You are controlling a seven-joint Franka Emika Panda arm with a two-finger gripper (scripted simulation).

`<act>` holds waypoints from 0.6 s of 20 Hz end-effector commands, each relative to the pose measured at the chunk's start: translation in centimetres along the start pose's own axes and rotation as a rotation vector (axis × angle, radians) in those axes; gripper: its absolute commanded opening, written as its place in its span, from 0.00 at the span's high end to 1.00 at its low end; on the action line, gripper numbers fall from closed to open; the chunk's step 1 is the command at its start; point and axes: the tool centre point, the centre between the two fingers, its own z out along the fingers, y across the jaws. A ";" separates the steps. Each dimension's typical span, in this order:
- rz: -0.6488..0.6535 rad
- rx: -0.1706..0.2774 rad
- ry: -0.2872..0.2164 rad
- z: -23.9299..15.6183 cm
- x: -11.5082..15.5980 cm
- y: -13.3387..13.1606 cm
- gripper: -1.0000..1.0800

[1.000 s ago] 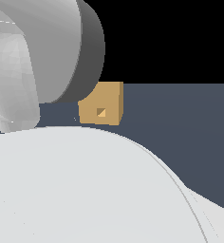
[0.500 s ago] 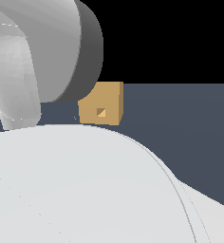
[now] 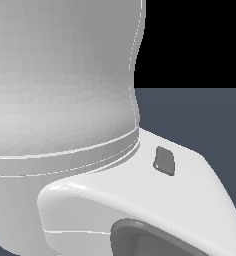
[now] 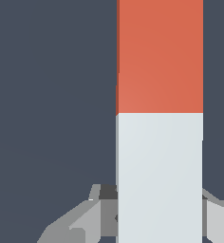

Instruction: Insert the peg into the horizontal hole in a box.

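Note:
In the wrist view the peg (image 4: 159,118) fills the middle of the picture, its orange-red half away from the gripper and its pale grey-white half between the fingers. My gripper (image 4: 159,220) is shut on the white end, with a grey finger (image 4: 85,220) against one side and the other finger (image 4: 218,216) against the opposite side. The box and its hole are hidden: the arm's white body (image 3: 65,100) blocks them in the exterior view, and they are out of the wrist view.
Dark blue-grey floor (image 4: 47,95) lies beneath the peg. In the exterior view a strip of the same floor (image 3: 205,120) shows at the exterior view's right, beside the arm's white link (image 3: 140,200).
The arm has swung across the exterior view. It now covers the tan box, which showed in the middle before.

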 end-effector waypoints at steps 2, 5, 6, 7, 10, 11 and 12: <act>-0.019 -0.003 0.001 -0.5 3.3 -1.5 1.00; -0.038 -0.003 0.001 -0.9 6.8 -3.3 1.00; -0.045 -0.003 0.001 -1.1 8.1 -3.9 1.00; -0.052 -0.003 0.001 -1.3 9.4 -4.6 1.00; -0.073 -0.003 0.001 -1.8 13.2 -6.7 1.00; -0.080 -0.003 0.000 -1.9 14.4 -7.4 1.00; -0.086 -0.003 0.000 -2.1 15.7 -8.1 1.00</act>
